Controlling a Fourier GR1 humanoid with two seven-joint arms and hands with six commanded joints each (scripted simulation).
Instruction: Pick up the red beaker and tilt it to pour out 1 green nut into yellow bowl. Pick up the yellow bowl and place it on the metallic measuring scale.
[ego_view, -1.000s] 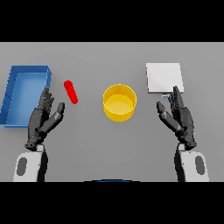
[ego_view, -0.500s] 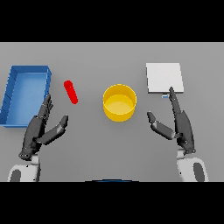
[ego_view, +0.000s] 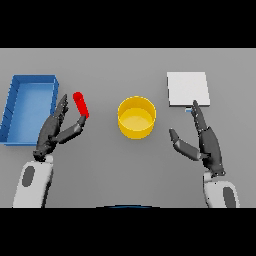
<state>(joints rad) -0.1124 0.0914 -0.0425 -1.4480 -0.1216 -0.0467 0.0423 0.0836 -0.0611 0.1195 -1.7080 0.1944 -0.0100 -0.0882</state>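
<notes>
The red beaker (ego_view: 81, 105) stands upright on the grey table, left of centre. My left hand (ego_view: 54, 131) is open just below and left of it, fingers straight, thumb tip close under the beaker's lower end. The yellow bowl (ego_view: 136, 117) stands in the middle of the table; its inside looks plain yellow. The metallic measuring scale (ego_view: 187, 89), a pale square plate, sits at the back right. My right hand (ego_view: 205, 142) is open in front of the scale, fingertips reaching its near edge, thumb spread toward the bowl. No green nut shows.
A blue open bin (ego_view: 29, 105) stands at the far left, right beside my left hand and the beaker.
Both hands dropped lower and turned edge-on half a second ago. Now the left hand has risen to the right toward the beaker; the right hand has barely moved.
</notes>
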